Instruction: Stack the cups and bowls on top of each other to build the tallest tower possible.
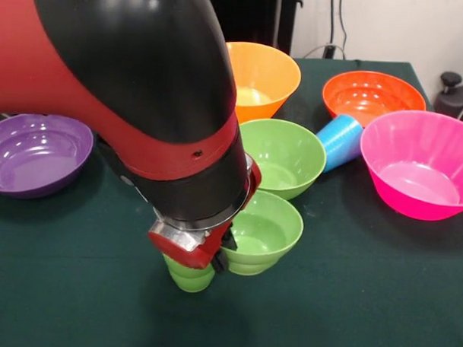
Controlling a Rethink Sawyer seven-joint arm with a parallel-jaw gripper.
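My gripper [194, 263] hangs low over the table's front middle, under the big red and black arm. The lime green cup [188, 278] shows right beneath it, pressed against the side of a small green bowl [266, 229]; the arm hides how the gripper meets the cup. A larger green bowl [287, 154] sits just behind. The light blue cup [339, 141] lies on its side between that bowl and the pink bowl [420, 166]. A yellow-orange bowl [261, 77] and an orange bowl [371, 95] stand at the back. A purple bowl [34, 153] sits at the left.
The arm [143, 87] covers the upper left and middle of the view and hides what lies behind it. A dark green cloth [349, 299] covers the table. A black object [456, 96] stands at the far right edge.
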